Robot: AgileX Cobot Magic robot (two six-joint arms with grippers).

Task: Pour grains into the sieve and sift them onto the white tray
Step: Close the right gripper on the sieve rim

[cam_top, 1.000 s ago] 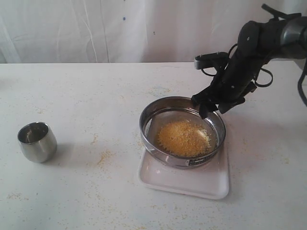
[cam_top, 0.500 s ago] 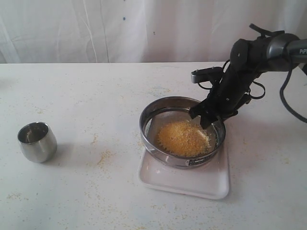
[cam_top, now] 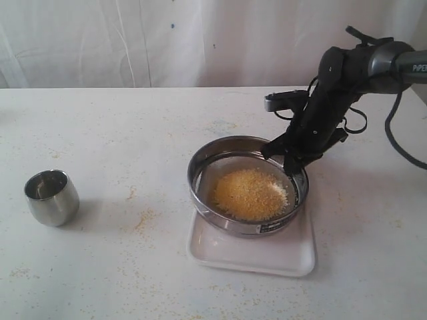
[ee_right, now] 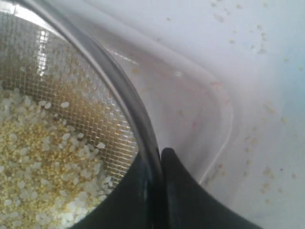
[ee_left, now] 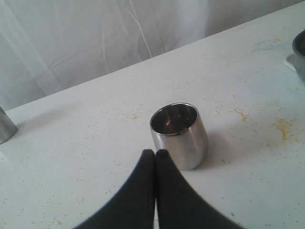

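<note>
The round steel sieve (cam_top: 203, 205) rests over the white tray (cam_top: 250, 257), holding a heap of golden-yellow and whitish grains (cam_top: 248, 193). My right gripper (cam_top: 291, 165) is shut on the sieve's far right rim. In the right wrist view the rim (ee_right: 125, 93) runs between the two dark fingers (ee_right: 183, 191), one inside over the mesh and grains (ee_right: 33, 167), one outside above the tray (ee_right: 190, 102). My left gripper (ee_left: 155, 152) is shut on nothing, its tips pressed together just short of the small steel cup (ee_left: 183, 138). It is out of sight in the exterior view.
The small rounded steel cup (cam_top: 51, 196) stands at the table's left. Stray yellowish specks (cam_top: 143, 219) dot the white table between cup and tray. A white curtain hangs behind the table. A metal object's edge (ee_left: 5, 126) shows in the left wrist view.
My right gripper has pulled the sieve a little to the left and the tray has shifted left with it; the grain heap moved along. The cup has stayed put.
</note>
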